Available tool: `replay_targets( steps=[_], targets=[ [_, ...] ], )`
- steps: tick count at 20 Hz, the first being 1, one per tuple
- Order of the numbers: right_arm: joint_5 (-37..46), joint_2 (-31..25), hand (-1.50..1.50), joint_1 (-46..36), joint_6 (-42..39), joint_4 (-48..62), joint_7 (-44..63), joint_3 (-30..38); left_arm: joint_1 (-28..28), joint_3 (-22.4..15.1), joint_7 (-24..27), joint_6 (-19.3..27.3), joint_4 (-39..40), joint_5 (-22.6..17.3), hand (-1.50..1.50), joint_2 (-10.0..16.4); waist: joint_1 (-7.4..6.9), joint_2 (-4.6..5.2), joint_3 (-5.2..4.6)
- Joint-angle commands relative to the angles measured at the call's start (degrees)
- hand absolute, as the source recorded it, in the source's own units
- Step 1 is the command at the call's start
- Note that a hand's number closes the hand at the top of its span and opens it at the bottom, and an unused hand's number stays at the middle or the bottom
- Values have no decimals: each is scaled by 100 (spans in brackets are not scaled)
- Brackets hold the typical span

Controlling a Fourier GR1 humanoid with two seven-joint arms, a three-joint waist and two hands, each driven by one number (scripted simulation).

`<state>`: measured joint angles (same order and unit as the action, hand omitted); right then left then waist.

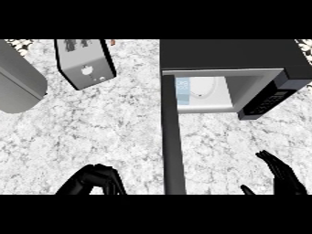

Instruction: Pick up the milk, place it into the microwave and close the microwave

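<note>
The milk carton [182,89], white and light blue, stands inside the microwave [253,59] at the left of its cavity, next to the white turntable plate [206,89]. The microwave door [172,137] is swung wide open and reaches toward me as a dark narrow slab. My right hand [283,176] is at the lower right, fingers straight and open, right of the door and holding nothing. At the lower left edge my left hand [94,180] has its fingers relaxed and bent downward, also empty.
A toaster-like grey and black appliance [85,61] stands at the back left of the marble counter [104,128]. A large grey cylinder [9,75] lies at the far left edge.
</note>
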<state>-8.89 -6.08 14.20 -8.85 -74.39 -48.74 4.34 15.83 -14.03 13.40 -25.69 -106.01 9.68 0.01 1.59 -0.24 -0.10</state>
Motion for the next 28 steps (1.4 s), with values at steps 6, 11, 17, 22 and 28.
replay_targets(
  steps=[6,11,17,22,28],
  targets=[
    [-782,-469,-150,1089,-467,-1465,523,541,-1518,-1066,-10,1160,1424,551,150,-1,-54,22,6],
    [-734,-713,-150,947,-484,-1436,515,830,-2472,-1952,134,2252,2375,630,150,0,-48,30,7],
    [-742,-535,-150,1237,-581,-2045,518,674,-3555,-3392,-659,3471,3262,-155,150,0,41,39,6],
    [-1326,-976,-150,1092,-821,-2863,1357,876,-4221,-3944,-645,3825,4195,-1021,150,1,124,60,-1],
    [-1498,-1145,-150,846,-1059,-3138,1567,706,-4960,-4540,-914,4145,4529,-2157,-150,1,521,135,-10]
  ],
)
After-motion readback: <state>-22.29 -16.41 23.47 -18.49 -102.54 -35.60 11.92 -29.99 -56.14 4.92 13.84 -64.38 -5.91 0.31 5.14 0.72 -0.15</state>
